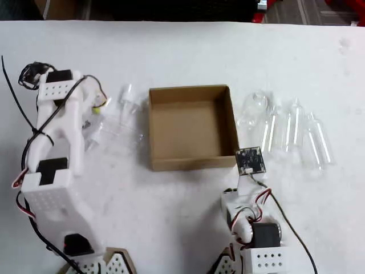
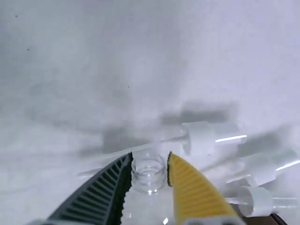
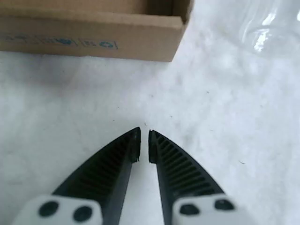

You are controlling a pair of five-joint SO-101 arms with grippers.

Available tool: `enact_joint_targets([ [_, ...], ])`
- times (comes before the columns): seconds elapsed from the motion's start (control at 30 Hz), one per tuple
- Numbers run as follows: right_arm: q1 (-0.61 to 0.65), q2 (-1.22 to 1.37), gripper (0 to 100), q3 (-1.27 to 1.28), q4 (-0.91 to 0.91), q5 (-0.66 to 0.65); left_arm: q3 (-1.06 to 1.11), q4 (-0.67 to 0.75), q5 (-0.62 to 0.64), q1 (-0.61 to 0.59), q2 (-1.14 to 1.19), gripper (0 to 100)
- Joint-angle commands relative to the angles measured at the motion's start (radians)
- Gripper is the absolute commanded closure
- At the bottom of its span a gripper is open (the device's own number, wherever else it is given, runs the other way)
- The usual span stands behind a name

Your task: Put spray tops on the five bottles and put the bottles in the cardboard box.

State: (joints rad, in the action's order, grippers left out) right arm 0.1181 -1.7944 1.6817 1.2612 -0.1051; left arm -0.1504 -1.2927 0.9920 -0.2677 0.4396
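My left gripper (image 2: 149,159) has its black and yellow fingers shut on the open neck of a clear bottle (image 2: 149,174). In the high view this bottle (image 1: 117,135) lies left of the cardboard box (image 1: 191,162), beside the left gripper (image 1: 96,116). White spray tops (image 2: 202,137) lie on the table just past the bottle's mouth, and in the high view the spray tops (image 1: 128,100) are near the box's left far corner. Several clear bottles (image 1: 293,134) lie right of the box. My right gripper (image 3: 144,140) is shut on nothing, low over the table near the box's front right corner (image 3: 180,28).
The open box holds nothing. The right arm's base (image 1: 254,234) stands at the front edge, its wrist camera board (image 1: 250,161) by the box corner. The left arm (image 1: 54,148) stretches along the table's left side. A bottle (image 3: 272,26) lies close to my right gripper.
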Motion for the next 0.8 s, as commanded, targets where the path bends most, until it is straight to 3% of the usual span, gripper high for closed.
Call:
enact_joint_targets([
  [0.0, -0.008, -0.005, 98.4, 0.009, 0.007, -0.008, -0.049, 0.018, -0.005, 0.013, -0.018, 96],
  [0.2, -0.008, -0.005, 98.4, 0.009, 0.007, -0.008, -0.074, -0.025, -0.008, 0.013, -0.044, 96],
  [0.43, -0.008, -0.005, 98.4, 0.009, 0.007, -0.008, -0.322, -0.316, -0.012, 0.091, -0.199, 96],
  [0.63, -0.008, -0.005, 98.4, 0.009, 0.007, -0.008, -0.525, -0.436, -0.216, 0.217, -0.297, 96],
  [0.77, -0.008, -0.005, 98.4, 0.009, 0.007, -0.008, -0.588, -0.493, -0.252, 0.28, -0.378, 95],
])
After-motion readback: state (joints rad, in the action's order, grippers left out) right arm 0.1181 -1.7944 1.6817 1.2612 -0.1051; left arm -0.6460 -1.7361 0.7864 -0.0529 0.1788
